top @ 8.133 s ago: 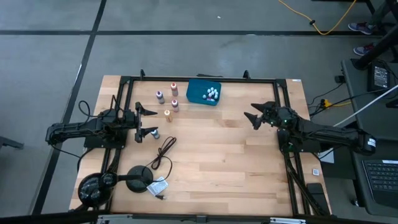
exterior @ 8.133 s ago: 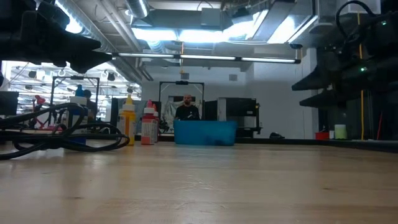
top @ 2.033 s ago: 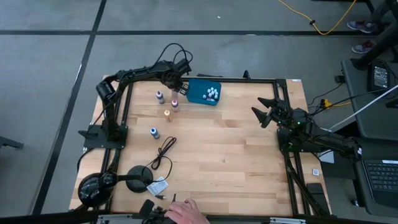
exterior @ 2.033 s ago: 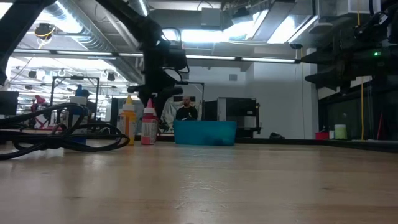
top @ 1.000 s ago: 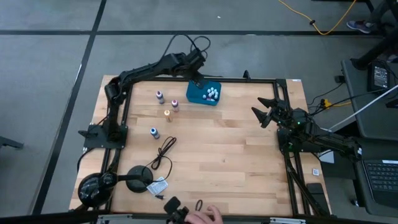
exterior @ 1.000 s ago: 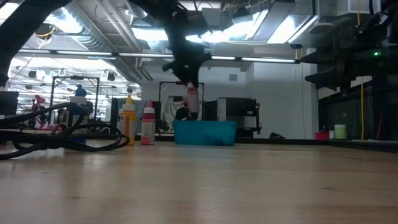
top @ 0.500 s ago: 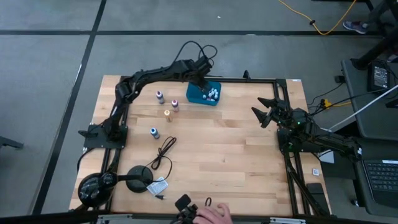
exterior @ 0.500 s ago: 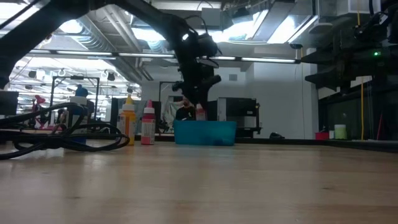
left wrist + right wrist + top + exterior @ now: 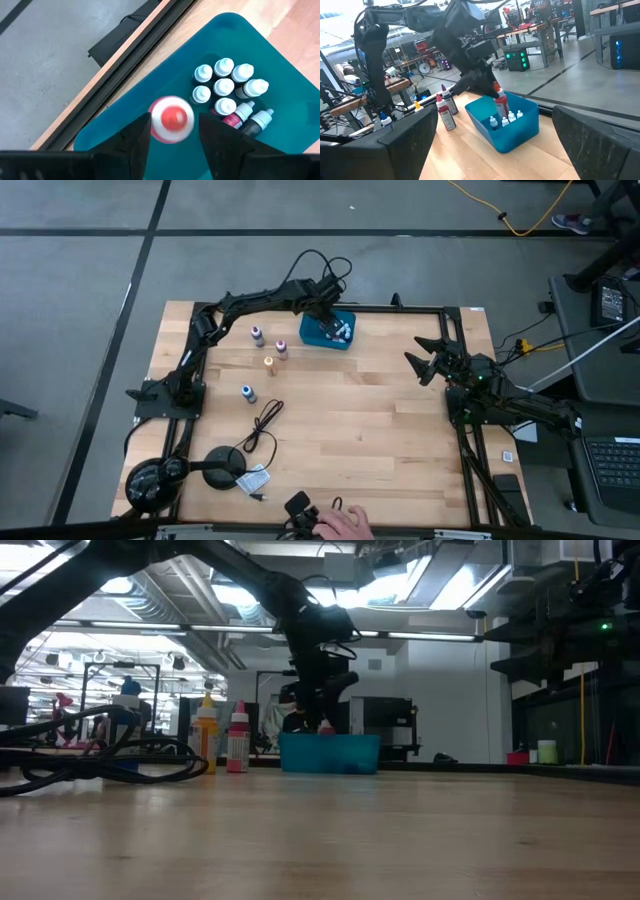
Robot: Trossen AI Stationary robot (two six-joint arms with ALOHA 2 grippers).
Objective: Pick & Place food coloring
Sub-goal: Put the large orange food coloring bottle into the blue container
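A teal tray (image 9: 322, 337) stands at the table's far edge and holds several white-capped food coloring bottles (image 9: 223, 87). My left gripper (image 9: 172, 126) hangs over the tray's left part, pointing steeply down. A red-tipped bottle (image 9: 171, 118) stands upright between its fingers, its lower end inside the tray (image 9: 515, 131). Only its cap (image 9: 325, 727) shows over the tray wall in the low view. A purple (image 9: 257, 335), a red (image 9: 281, 348), an orange (image 9: 269, 365) and a blue bottle (image 9: 247, 393) stand on the wood left of the tray. My right gripper (image 9: 418, 363) waits open at the right edge. My left gripper has one finger on each side of the red-tipped bottle's cap (image 9: 156, 120), coming from above. A thin strip of tray shows between the cap and one finger (image 9: 215, 136). Whether the other finger touches the bottle, I cannot tell. The bottle stands upright in the tray.
A black cable (image 9: 265, 425) and a round black stand (image 9: 228, 464) lie at the near left. A person's hand (image 9: 347, 525) holds something dark at the near edge. Black frame rails (image 9: 460, 330) run around the table. Bare wood lies in the middle.
My left gripper has gone down and a little toward the table's right, from above the tray's far left corner into the tray. The red-tipped bottle has come down with it, from hanging clear above the tray wall to standing inside it.
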